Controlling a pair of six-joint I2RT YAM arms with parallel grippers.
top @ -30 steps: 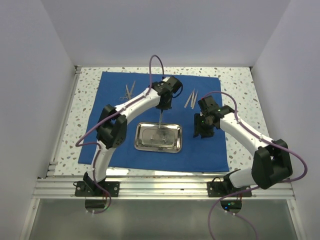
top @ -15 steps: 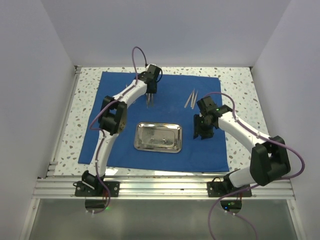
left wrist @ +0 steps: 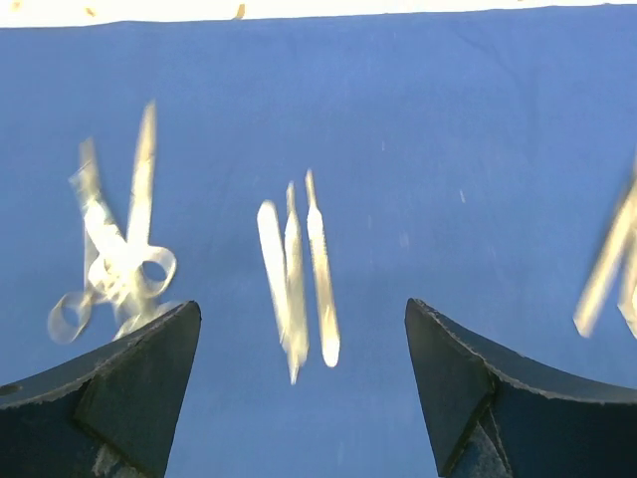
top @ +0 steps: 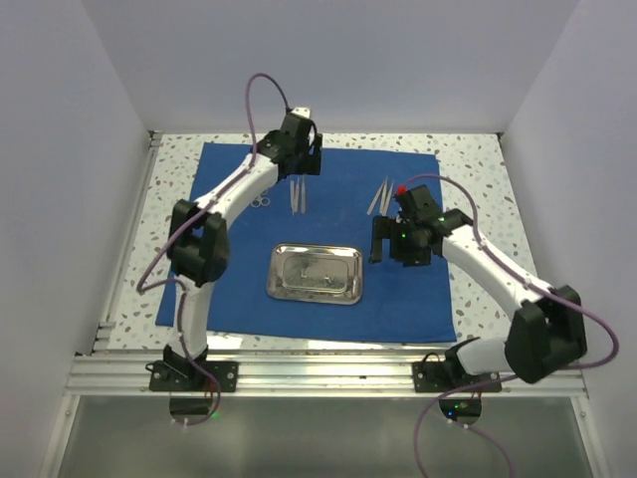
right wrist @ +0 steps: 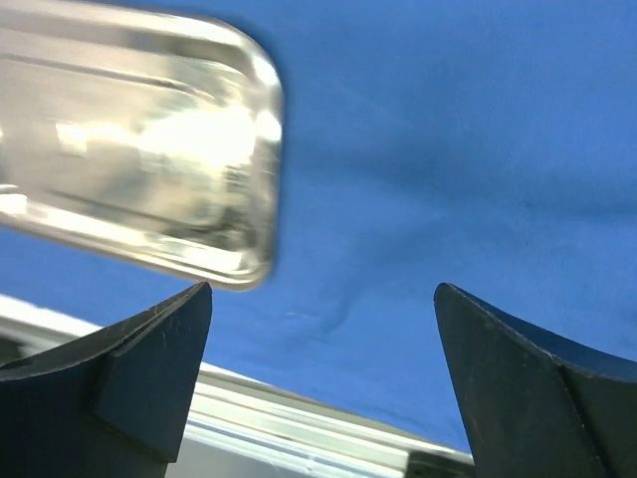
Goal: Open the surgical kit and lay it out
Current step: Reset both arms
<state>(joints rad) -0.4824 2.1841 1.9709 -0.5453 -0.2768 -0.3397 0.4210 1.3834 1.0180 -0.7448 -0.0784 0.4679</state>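
Observation:
The surgical kit's royal-blue cloth [top: 418, 299] lies spread flat on the table, with the shiny steel tray [top: 315, 275] near its front middle. Thin metal instruments [top: 297, 196] lie side by side on the far part of the cloth. My left gripper [top: 300, 171] hangs open just behind them and holds nothing. In the left wrist view the instruments [left wrist: 297, 279] lie between and ahead of the spread fingers of that gripper [left wrist: 303, 329]. My right gripper [top: 380, 242] stands open right of the tray. The right wrist view shows this gripper [right wrist: 323, 299] empty over the cloth [right wrist: 448, 149], the tray [right wrist: 129, 189] at its left.
Scissors [top: 261, 199] lie left of the laid-out instruments and show in the left wrist view as scissors [left wrist: 114, 264]. Tweezers [top: 381, 196] lie on the cloth's far right. The aluminium rail [top: 328, 373] runs along the near table edge. White walls close in the sides.
My left gripper carried a thin instrument from above the tray to the far cloth, opened and let it go there. My right gripper opened wider and swung towards the tray.

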